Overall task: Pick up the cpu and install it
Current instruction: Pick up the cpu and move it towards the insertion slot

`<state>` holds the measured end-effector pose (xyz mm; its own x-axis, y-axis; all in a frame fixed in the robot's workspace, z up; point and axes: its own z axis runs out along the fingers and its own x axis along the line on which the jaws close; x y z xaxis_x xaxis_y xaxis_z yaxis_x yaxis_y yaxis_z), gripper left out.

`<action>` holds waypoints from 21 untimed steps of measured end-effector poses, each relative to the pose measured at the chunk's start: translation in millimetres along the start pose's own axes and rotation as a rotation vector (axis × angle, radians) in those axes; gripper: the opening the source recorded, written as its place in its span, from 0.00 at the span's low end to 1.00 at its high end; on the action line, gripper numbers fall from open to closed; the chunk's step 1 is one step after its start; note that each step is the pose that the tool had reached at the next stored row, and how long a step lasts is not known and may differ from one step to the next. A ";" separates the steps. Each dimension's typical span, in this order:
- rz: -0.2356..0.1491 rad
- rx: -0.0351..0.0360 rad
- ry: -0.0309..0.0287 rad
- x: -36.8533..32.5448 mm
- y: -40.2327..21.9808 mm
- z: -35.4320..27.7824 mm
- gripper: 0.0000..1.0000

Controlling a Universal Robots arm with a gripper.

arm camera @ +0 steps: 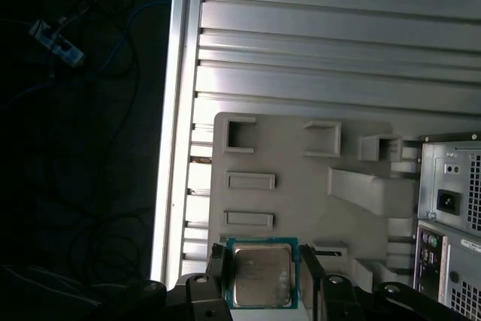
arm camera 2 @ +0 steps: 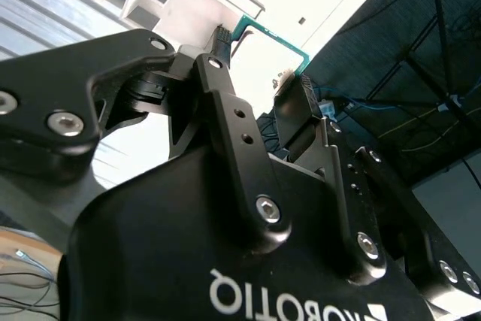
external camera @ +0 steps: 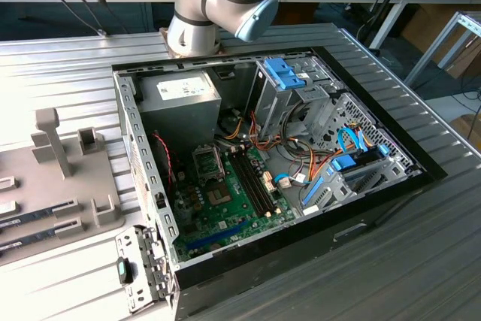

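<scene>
Silvery top up, hold the cpu (arm camera: 261, 280) level, pinched by two opposite edges in the hand (arm camera: 261, 261), over the pale fixture tray (arm camera: 301, 208). Touch edges only; avoid tilting or squeezing harder.

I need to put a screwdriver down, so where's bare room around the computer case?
Bare ribbed table runs along the computer case on the exterior view's right, and another patch lies beyond the grey fixture tray. Inside the case is crowded: cables, drive cages, motherboard. The fingers hold the cpu.
</scene>
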<state>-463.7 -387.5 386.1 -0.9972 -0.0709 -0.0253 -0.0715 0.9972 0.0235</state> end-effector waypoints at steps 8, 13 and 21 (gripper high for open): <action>0.000 0.0000 0.0000 -0.1 0.1 -4.9 0.47; 0.000 0.0000 -0.0001 -0.2 0.2 -8.5 0.47; 0.000 0.0000 0.0000 -0.3 0.3 -13.1 0.47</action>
<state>-463.7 -387.5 399.2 -0.9972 -0.0709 -0.0253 -0.0715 0.9972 0.0235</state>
